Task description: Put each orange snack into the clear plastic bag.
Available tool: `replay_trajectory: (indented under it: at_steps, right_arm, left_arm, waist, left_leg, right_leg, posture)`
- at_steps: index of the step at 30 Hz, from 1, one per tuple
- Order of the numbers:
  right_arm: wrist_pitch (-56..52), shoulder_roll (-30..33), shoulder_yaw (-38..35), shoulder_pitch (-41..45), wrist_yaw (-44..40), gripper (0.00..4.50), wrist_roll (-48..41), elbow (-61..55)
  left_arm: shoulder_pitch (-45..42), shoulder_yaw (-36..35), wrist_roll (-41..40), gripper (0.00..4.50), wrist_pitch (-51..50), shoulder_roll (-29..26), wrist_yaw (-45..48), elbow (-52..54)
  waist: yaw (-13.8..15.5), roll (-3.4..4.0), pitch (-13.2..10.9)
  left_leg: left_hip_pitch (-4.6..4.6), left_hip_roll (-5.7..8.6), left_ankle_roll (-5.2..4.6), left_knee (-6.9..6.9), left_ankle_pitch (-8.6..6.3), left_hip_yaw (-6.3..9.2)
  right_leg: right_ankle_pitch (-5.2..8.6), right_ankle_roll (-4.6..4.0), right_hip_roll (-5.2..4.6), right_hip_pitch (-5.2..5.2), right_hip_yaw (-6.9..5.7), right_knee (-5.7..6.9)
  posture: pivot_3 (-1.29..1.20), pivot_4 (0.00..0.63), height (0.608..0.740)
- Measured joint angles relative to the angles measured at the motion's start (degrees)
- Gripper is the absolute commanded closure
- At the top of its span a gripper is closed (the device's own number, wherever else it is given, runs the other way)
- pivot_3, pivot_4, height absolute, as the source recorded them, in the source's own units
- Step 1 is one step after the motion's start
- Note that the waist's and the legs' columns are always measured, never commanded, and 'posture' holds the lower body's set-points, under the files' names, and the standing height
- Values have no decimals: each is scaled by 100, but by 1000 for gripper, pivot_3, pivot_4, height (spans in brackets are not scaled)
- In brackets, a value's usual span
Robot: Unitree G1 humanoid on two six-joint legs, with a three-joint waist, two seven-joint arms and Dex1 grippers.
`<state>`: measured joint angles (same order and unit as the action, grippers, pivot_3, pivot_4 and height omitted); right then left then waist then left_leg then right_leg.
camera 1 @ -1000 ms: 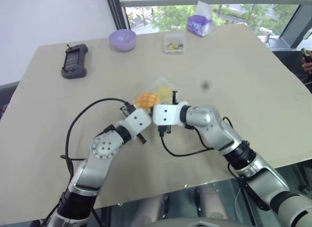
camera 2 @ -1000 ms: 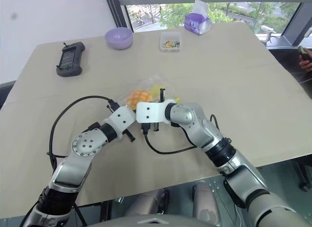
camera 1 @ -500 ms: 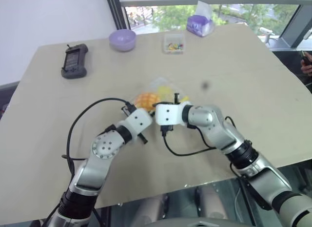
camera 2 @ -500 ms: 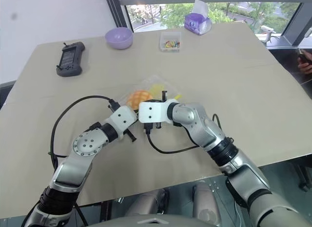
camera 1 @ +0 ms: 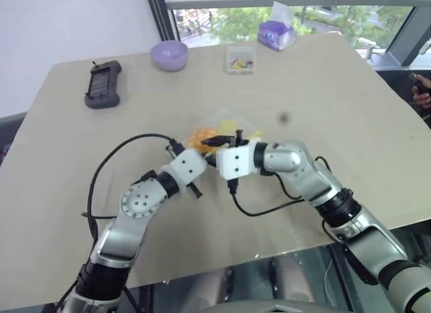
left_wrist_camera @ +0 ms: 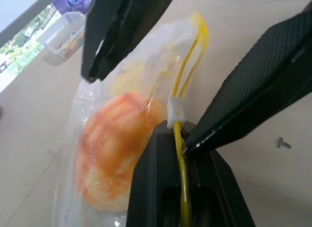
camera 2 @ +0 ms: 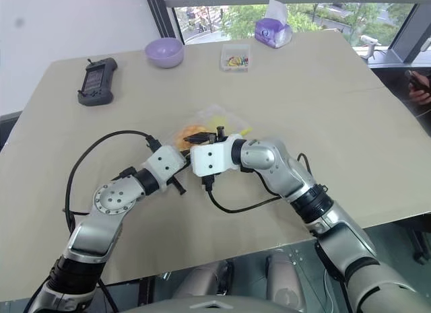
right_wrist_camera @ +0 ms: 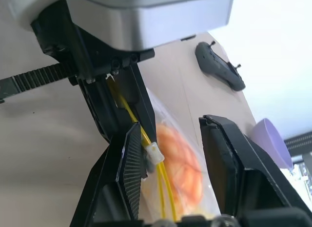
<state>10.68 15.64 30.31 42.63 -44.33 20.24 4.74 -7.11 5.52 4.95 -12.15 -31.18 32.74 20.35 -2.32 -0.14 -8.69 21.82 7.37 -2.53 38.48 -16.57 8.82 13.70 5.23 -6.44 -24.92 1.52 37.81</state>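
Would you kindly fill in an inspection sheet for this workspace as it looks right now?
Surface: beige table, bare in front.
Job's things: orange snack inside the clear plastic bag, mid-table.
Clutter: purple bowl, black handheld device, small clear box, tissue pack, all far side.
Grippers: left gripper shut on the bag's yellow zip strip; right gripper open around its white slider.
Cables: black cable loops off both wrists.
Surroundings: window, trees; person's hand at the right edge.

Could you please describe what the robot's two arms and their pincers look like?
Both arms are silver-grey metal with black joint bands and round shoulder-like housings. Each wrist ends in a white boxy block carrying the left pincer and right pincer, each with two black fingers with ridged inner pads. A loose black cable loops beside each forearm.
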Motion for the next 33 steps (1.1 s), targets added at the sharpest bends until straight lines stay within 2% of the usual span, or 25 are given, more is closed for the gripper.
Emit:
replay_trajectory:
  at_steps: [11,20,33]
  right_arm:
    - [322,163,16,174,-295,2408,-165,285]
    - [335,371,44,185,-1137,2408,-598,470]
    - [320,237,-50,431,-1163,2408,-901,629]
  left_arm:
    - [72,4,37,4500,566,-136,120,-201]
    - [112,-123,12,4500,1540,-324,141,-434]
    - [242,-283,59,4500,2126,-608,202,-702]
  waist:
    - [-1,0,0]
    - [-2,0,0]
    - [5,1,0]
  left_leg:
    - [1,0,0,-1,0,0]
    - [1,0,0,-1,0,1]
    - [1,0,0,-1,0,1]
  right_leg:
    - [0,0,0,0,0,-2]
    - [0,0,-1,0,0,-3]
    - [0,0,-1,0,-1,-2]
  posture:
    - [0,150,736]
    - [0,150,736]
    - [0,150,736]
